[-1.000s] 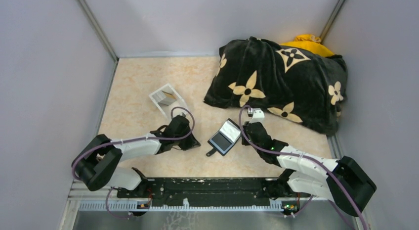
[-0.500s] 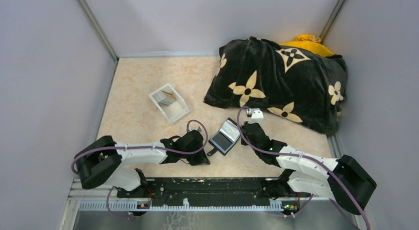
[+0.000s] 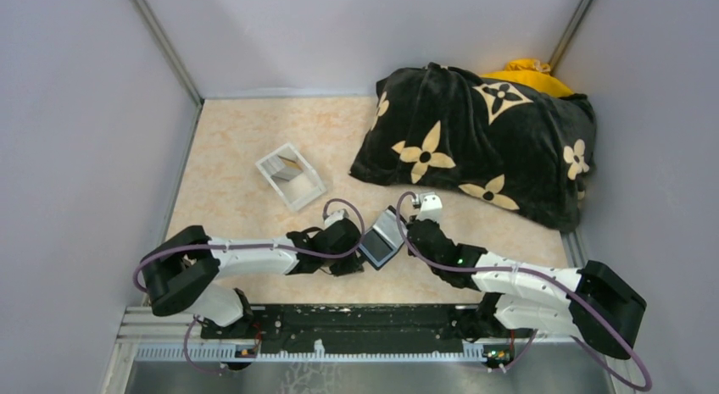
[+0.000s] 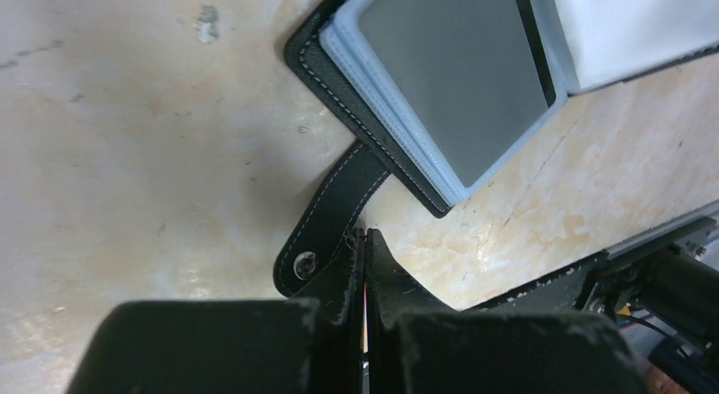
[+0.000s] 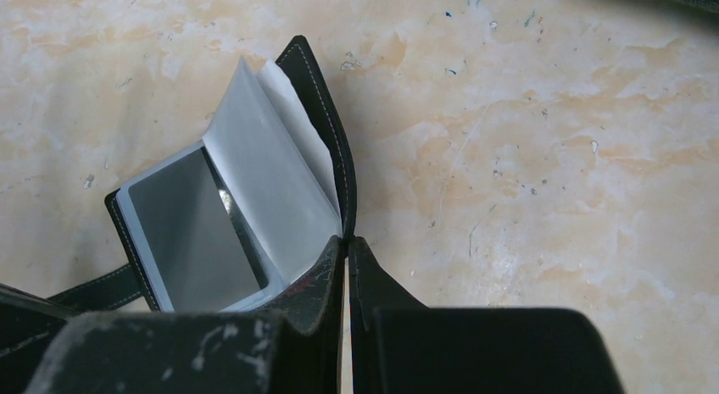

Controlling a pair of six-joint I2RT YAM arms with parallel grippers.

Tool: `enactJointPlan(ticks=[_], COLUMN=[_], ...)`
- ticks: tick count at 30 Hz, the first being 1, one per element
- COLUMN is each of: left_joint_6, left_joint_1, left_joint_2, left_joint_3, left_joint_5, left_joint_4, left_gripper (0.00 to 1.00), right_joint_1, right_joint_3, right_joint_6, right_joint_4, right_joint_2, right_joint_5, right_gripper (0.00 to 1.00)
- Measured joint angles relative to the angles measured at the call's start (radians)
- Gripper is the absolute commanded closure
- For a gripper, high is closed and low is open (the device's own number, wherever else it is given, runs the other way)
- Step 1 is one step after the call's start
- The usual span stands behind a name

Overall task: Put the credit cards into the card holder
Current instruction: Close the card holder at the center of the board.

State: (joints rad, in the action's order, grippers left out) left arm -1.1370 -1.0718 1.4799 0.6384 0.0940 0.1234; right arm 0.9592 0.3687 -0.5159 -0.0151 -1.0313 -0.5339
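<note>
Two claws meet over an open black card holder [image 3: 383, 237] lying on the marbled counter [image 5: 551, 157], directly between them. The left claw [image 4: 365, 241] has its fingers pressed together, with only a thin reddish sliver showing in the seam (too narrow to tell whether anything is held). Just ahead of its tips and touching them lies the holder's strap [image 4: 326, 216], with its snap stud [image 4: 305, 262] beside the left finger. The right claw [image 5: 346, 246] is also pressed together, its tips against the near end of the raised cover. Ahead and to the left of it, clear sleeves [image 5: 267, 191] stand fanned up. Farther left, a dark grey credit card [image 5: 195, 233] lies flat in a sleeve on the lower half.

The step seems to be steadying the holder and folding it shut. To do it well, the left claw should bear down on the strap so the holder cannot skate. The right claw should fold over the cover and sleeves gently, since the thin plastic will probably buckle if pushed hard.
</note>
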Motion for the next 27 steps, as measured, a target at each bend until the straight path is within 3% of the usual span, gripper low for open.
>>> enactJointPlan(ticks=[14, 27], left_joint_6=[0.027, 0.034], left_joint_1=[0.0, 0.008], left_joint_2=[-0.027, 0.007], left_joint_3=[-0.027, 0.0], left_joint_5=[0.087, 0.115], left_joint_4=[-0.021, -0.034], left_gripper=[1.0, 1.0], right_joint_1=[0.129, 0.323], right_joint_3=[0.031, 0.147], right_joint_6=[0.002, 0.019], right_joint_4=[0.039, 0.045], right_joint_2=[-0.016, -0.173], right_joint_5=[-0.106, -0.236], right_gripper=[1.0, 1.0])
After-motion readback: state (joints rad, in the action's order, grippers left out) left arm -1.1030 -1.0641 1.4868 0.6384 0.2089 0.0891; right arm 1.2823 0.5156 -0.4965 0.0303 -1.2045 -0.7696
